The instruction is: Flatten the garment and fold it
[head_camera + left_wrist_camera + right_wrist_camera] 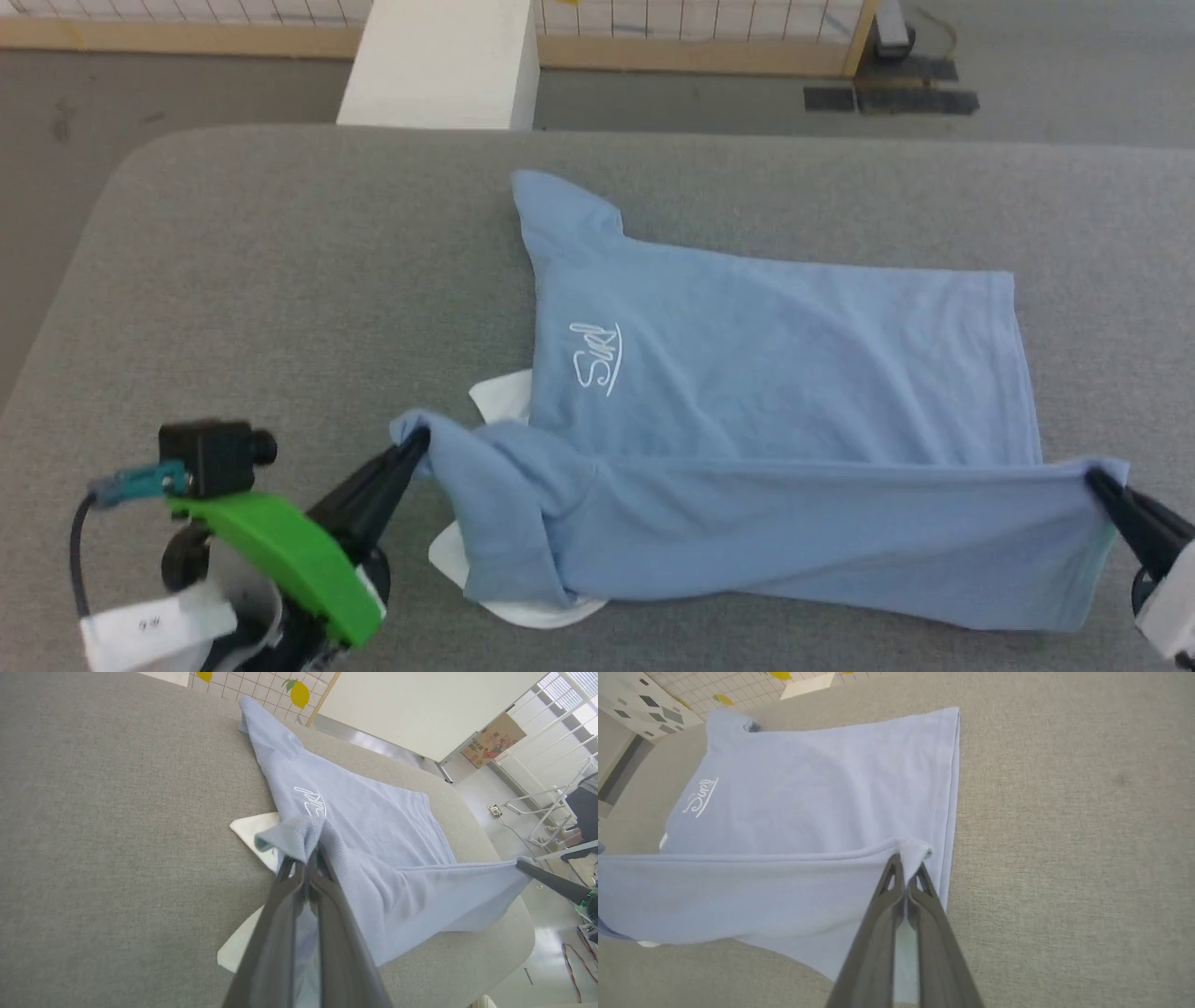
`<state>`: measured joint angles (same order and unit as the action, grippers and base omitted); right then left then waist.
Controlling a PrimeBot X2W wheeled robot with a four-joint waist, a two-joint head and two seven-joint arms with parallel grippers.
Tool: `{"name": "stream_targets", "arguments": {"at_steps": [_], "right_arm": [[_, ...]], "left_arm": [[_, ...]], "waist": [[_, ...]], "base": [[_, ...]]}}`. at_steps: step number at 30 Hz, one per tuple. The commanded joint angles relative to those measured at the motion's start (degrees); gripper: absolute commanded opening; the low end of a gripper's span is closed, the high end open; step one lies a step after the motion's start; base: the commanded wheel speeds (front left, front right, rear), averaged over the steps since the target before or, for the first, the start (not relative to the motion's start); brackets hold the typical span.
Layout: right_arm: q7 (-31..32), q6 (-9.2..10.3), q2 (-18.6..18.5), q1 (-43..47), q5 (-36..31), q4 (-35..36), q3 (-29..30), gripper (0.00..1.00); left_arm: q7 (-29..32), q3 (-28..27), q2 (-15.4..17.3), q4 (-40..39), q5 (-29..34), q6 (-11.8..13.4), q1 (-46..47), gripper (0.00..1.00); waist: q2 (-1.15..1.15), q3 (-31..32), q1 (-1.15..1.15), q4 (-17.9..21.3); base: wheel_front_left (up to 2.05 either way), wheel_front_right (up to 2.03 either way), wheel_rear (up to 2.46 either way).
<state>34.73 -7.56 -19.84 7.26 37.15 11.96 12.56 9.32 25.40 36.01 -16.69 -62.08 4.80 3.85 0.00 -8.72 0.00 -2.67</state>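
Light blue soft-fabric polo shirt (775,373) sits mid-frame on grey padded table (233,280), near edge raised taut. Left gripper (417,446) pinched closed on shoulder corner, lower left. Right gripper (1094,482) pinched closed on hem corner, lower right. Light, limp, likely sags; grip corners and seams.

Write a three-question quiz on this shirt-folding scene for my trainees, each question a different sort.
1. True or false: the right gripper hangs open above the garment.
2. The white logo lies nearer: A) the left gripper; B) the right gripper; C) neither.
3. How many grippers pinch the garment's raised edge?
Key: 1 false, it is shut on the garment; 2 A; 3 two.
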Motion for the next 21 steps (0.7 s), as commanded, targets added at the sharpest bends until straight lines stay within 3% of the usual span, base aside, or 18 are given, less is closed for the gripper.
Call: {"name": "stream_targets", "arguments": {"at_steps": [1,13,21], "right_arm": [[-0.69,0.08,-0.65,-2.14,-0.51,-1.35,-0.63,0.00],[0.15,0.08,-2.49,-10.56,-0.73,-15.19,-7.77,0.00],[0.88,0.08,-2.43,-13.50,-0.35,-22.49,-10.54,0.00]], "left_arm": [[0.44,0.48,-0.92,1.62,0.82,-0.84,2.76,0.00],[1.08,5.20,-7.78,17.87,2.52,-4.54,12.13,0.00],[2.71,6.45,-9.89,26.38,1.02,-5.73,13.63,0.00]], "waist": [[0.00,-4.83,0.00,1.12],[0.00,-10.00,0.00,2.05],[0.00,-10.59,0.00,2.39]], "base": [[0.00,0.00,0.00],[0.00,0.00,0.00],[0.00,0.00,0.00]]}}
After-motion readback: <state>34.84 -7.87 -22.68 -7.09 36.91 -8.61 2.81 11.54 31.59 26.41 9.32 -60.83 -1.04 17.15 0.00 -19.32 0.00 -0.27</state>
